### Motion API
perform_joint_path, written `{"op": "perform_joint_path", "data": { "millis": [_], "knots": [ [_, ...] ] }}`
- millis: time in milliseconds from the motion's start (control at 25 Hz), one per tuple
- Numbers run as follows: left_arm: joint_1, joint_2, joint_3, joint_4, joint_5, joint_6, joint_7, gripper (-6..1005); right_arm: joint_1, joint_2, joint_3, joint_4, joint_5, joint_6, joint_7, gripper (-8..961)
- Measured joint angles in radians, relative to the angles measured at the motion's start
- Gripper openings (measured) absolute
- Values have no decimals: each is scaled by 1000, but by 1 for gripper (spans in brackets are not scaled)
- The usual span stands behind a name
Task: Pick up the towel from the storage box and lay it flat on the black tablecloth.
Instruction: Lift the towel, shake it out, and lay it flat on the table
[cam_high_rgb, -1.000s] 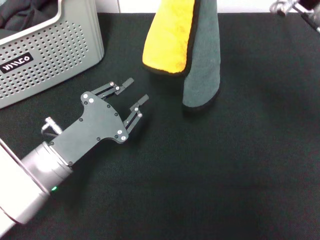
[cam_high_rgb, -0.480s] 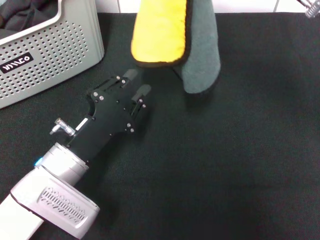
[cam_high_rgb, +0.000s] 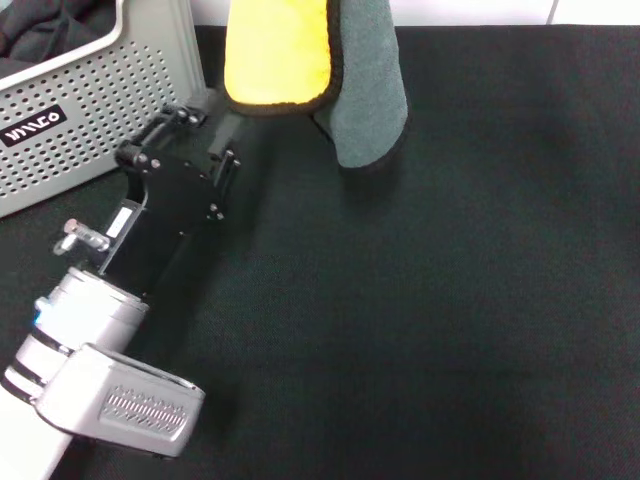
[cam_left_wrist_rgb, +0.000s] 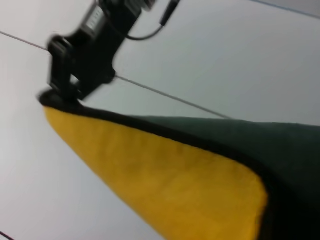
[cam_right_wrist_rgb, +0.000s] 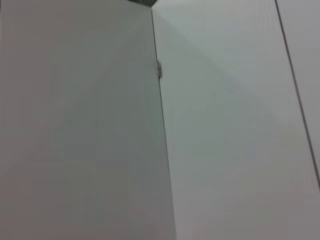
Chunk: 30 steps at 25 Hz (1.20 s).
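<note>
The towel (cam_high_rgb: 285, 55) hangs folded from above the top edge of the head view, yellow side on the left, grey-green side (cam_high_rgb: 365, 90) on the right, its lower end just over the black tablecloth (cam_high_rgb: 450, 300). My left gripper (cam_high_rgb: 222, 112) is open, turned edge-on, with its fingertips right under the towel's lower yellow edge. In the left wrist view my right gripper (cam_left_wrist_rgb: 61, 94) is shut on the towel's upper corner, and the towel (cam_left_wrist_rgb: 165, 185) fills the lower part of the view close up. The storage box (cam_high_rgb: 100, 90) stands at the far left.
A dark cloth (cam_high_rgb: 45, 25) lies inside the storage box. The left arm's silver forearm (cam_high_rgb: 95, 350) stretches over the near left of the tablecloth. A white wall is behind the table. The right wrist view shows only wall.
The towel has swung left, toward the box. My left gripper has moved up and away to the towel's lower yellow edge and rolled edge-on. The right arm has left the head view.
</note>
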Motion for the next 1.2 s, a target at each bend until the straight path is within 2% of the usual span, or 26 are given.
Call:
{"op": "perform_joint_path", "data": {
  "millis": [160,400,1200],
  "knots": [
    [3,0,4,-2,2,46,60,366,37,2,3,53,-3,1,13,30],
    [-2,0,11,-26,17,38,142,365,84,4,8,96,2,4,14,32],
    [-52,0,3,-43,19,-50,179,361,141,12,9,136,15,52,38,38]
  ]
}}
